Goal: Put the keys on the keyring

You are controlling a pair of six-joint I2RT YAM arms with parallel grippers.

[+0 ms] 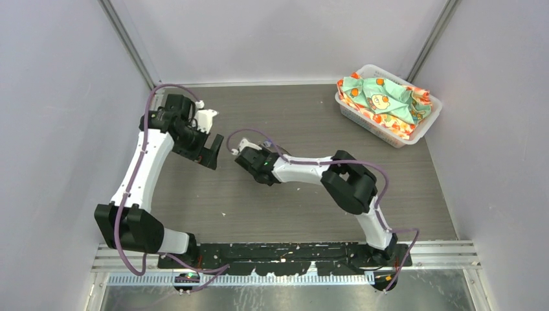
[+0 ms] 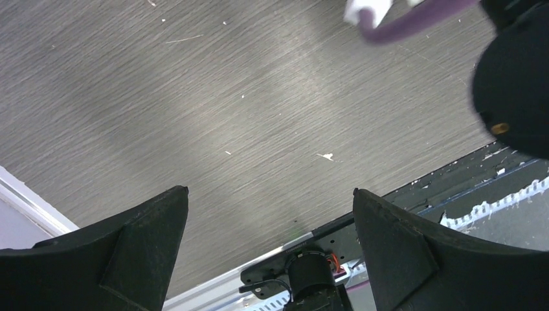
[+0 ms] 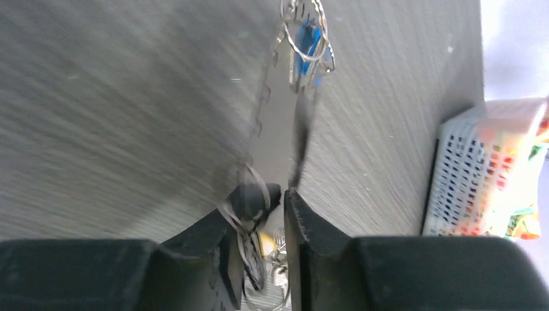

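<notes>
Only right wrist view clearly shows keyring point(image 3: 262, 97), blue key point(image 3: 304, 55).

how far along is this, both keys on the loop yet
Looks done: the blue key hangs on the keyring at its far end, apparently threaded. In hand: the right gripper, jaws nearly together, has the loop's near end and a yellowish bit, perhaps the other key, between them. To do: confirm that key is on; blur hides it. The left gripper stands open.
</notes>
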